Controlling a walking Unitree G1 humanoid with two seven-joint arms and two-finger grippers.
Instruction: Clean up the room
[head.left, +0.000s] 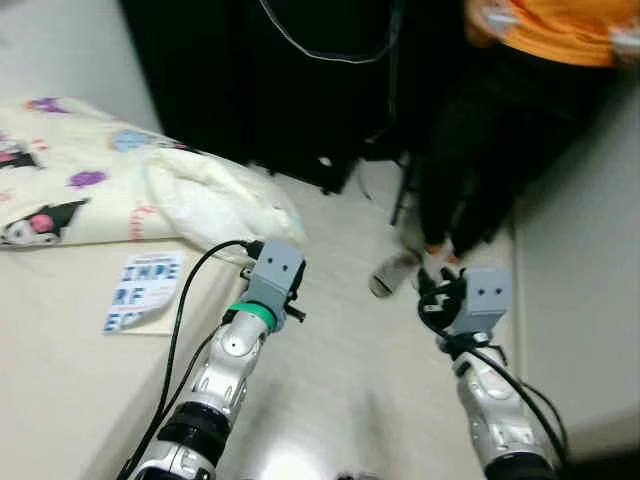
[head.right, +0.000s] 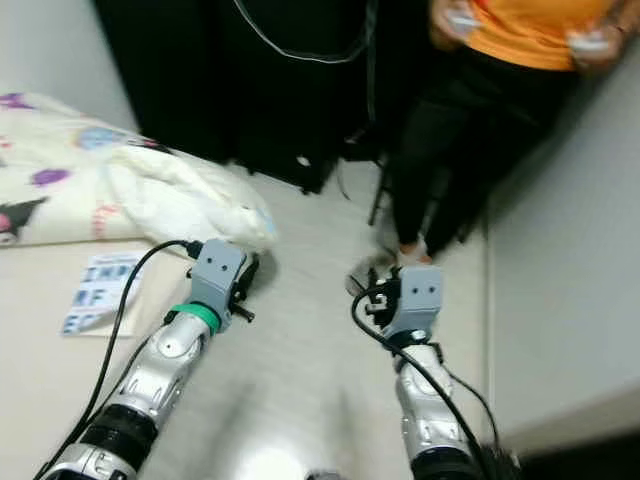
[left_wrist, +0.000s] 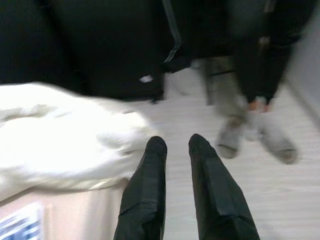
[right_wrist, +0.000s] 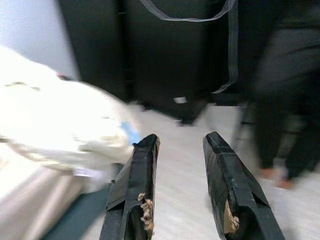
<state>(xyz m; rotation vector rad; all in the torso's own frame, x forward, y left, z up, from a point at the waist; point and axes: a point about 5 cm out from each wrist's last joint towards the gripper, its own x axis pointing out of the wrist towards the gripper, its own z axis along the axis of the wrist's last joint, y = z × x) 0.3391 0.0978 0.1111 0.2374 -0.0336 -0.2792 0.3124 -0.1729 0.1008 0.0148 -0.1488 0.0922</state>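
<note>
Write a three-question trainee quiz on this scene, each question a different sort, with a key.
1. True or false: the left gripper holds the white blanket.
2. What stands ahead of the robot on the floor? A) a person B) a dog C) a chair
3. Fill in: the blue-lettered booklet lies on the ____.

Key: 1 false, both it and the right gripper have open, empty fingers; 2 A; 3 bed.
</note>
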